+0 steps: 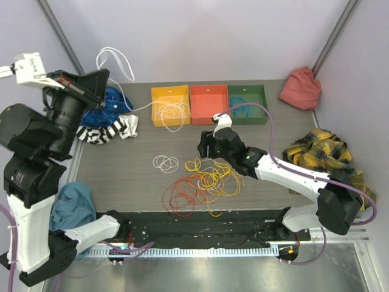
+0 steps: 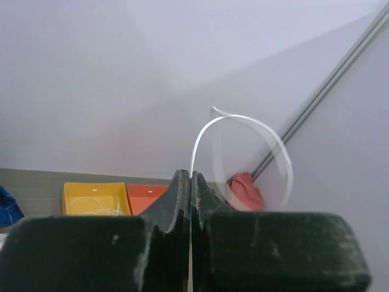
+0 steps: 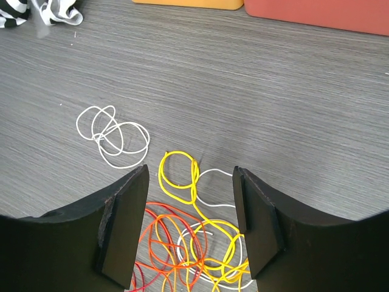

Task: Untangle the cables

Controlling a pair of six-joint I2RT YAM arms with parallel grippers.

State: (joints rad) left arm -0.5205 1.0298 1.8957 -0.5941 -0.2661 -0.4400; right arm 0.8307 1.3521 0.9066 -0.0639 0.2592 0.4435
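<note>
While the left gripper [image 2: 191, 182] is raised high above the far-left corner of the table [image 1: 121, 173], its jaws are pressed fully together on a white cable [image 2: 243, 121]. This cable arches upward as 1 open loop and then trails down into the yellow bin [image 1: 170, 90], where more white coils lie. The right gripper [image 3: 190, 173] hangs low over the table centre with its 2 fingers [image 3: 124, 225] spread apart, gripping nothing. Directly below the gap lies a yellow cable [image 3: 178, 176], twisted into 1 small loop. That yellow cable runs into the main tangle [image 1: 203, 182] of yellow, orange and red cables, which rests on the table nearer the arm bases. A small white coil [image 3: 112, 135] lies apart, just left of the tangle. At the far side stand the orange bin [image 1: 208, 97] and the green bin [image 1: 262, 100], in 1 row with the yellow bin.
</note>
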